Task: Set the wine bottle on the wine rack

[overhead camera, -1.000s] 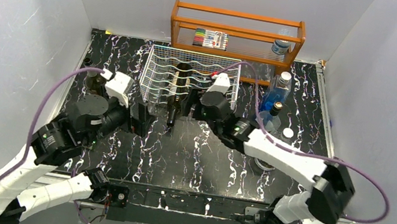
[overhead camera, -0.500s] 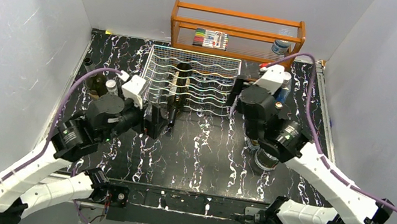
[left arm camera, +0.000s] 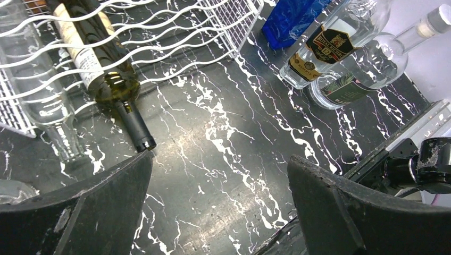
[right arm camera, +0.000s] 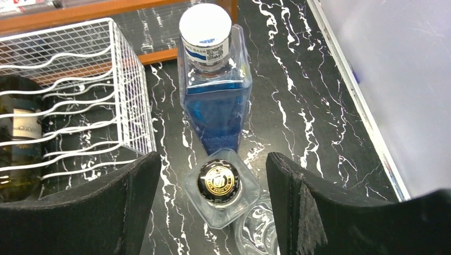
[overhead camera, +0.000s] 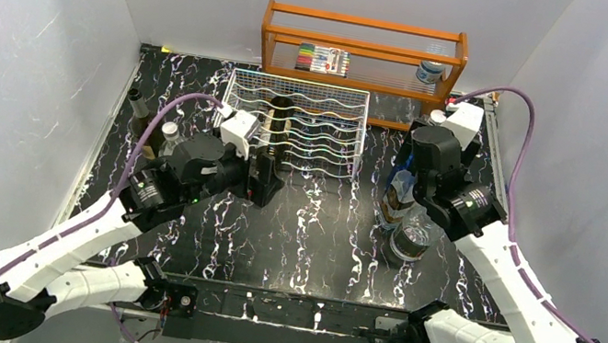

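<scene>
One dark green wine bottle (left arm camera: 98, 58) lies on its side in a cradle of the white wire wine rack (overhead camera: 318, 123), toward the rack's left. Its pale label shows, and its neck pokes out of the near face over the black marbled table (overhead camera: 308, 237). A clear glass bottle (left arm camera: 40, 114) lies in the rack just beside it. Behind the rack stands an orange wooden shelf (overhead camera: 363, 49) holding a pack of markers (overhead camera: 323, 59). Right of the rack cluster a blue bottle (right arm camera: 215, 109) with a white cap, a square clear bottle (right arm camera: 219, 183) with a black-and-gold cap, and a round clear one (overhead camera: 411, 236). The left gripper (left arm camera: 220, 159) hangs high just in front of the protruding neck, jaws spread wide, holding nothing. The right arm reaches up the table's right side. The right gripper (right arm camera: 213, 159) points down over the square bottle's cap, jaws well apart and empty.
</scene>
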`<state>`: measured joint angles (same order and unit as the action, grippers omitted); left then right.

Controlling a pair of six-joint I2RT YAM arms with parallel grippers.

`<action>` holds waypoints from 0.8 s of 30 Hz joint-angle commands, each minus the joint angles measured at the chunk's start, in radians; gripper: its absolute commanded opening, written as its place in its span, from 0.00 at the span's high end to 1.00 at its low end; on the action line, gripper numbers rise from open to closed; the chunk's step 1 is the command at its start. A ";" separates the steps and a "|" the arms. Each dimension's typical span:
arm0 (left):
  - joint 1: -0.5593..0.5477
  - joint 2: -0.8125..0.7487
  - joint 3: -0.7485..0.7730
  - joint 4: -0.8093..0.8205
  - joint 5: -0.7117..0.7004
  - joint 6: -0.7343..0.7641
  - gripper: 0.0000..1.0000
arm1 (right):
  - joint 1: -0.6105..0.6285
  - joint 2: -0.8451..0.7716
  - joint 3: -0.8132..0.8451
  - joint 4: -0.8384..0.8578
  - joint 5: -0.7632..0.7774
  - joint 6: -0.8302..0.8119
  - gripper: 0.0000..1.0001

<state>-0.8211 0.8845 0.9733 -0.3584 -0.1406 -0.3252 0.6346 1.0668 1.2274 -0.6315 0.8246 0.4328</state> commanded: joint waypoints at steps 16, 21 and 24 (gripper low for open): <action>0.001 0.035 -0.047 0.130 0.118 -0.035 0.02 | -0.044 -0.079 -0.168 0.169 -0.146 -0.133 0.64; 0.001 0.030 -0.085 0.201 0.106 -0.020 0.02 | -0.044 -0.079 -0.164 0.182 -0.181 -0.171 0.77; 0.001 0.046 -0.096 0.228 0.106 -0.012 0.02 | -0.044 -0.086 -0.155 0.189 -0.258 -0.180 0.84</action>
<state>-0.8211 0.9367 0.8913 -0.2089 -0.0399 -0.3508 0.5949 1.0203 1.0485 -0.5503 0.6350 0.2913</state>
